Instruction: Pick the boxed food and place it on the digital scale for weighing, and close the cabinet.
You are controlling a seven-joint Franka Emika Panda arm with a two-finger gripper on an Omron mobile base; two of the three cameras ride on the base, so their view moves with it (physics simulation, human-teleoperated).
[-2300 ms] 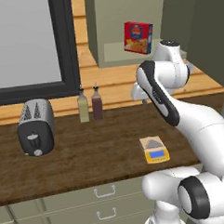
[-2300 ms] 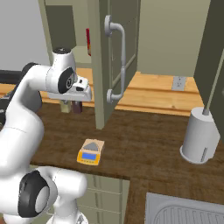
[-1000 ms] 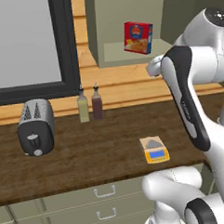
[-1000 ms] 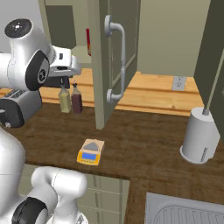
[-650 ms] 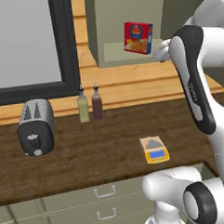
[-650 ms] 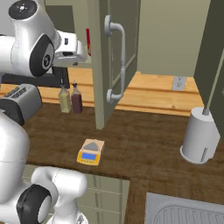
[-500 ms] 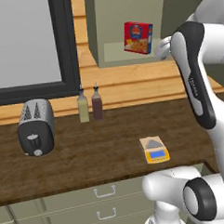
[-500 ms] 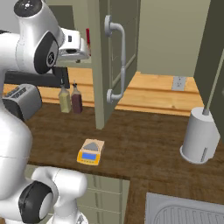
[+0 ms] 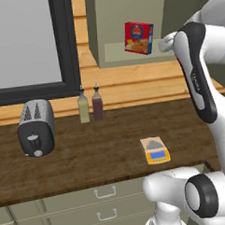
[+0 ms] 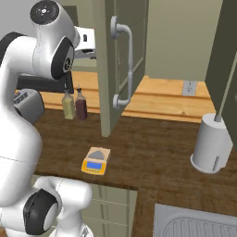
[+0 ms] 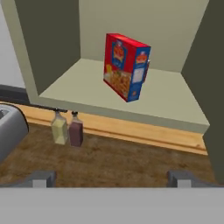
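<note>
At the bottom edge of the hand view the two dark finger tips of the gripper (image 11: 111, 178) rise near the lower left and lower right corners, spread wide with nothing between them, so the jaws stand released. Just past them, in the lower half of that frame, lies the dark brown wooden counter (image 11: 127, 162), with a pale yellow bottle (image 11: 59, 128) and a dark red-brown bottle (image 11: 75, 131) side by side at centre left. Beyond these, in the upper middle of the frame, the flat red carton of boxed food (image 11: 126, 66), with its blue side panel and yellow food picture, stands upright on the pale shelf of the open olive-grey wall cabinet (image 11: 48, 43). It is turned at an angle, so one vertical edge points toward the camera. The box sits ahead of and above the gap between the tips, well apart from them, with its long axis vertical. My judgement is that the hand must travel forward and up into the cabinet mouth, and the wide jaws must line up across the carton's thin dimension. In the right base view the small yellow-orange digital scale (image 10: 96, 160) lies on the counter at lower centre, and the panelled cabinet door with its long metal handle (image 10: 124, 67) stands open at upper centre.
</note>
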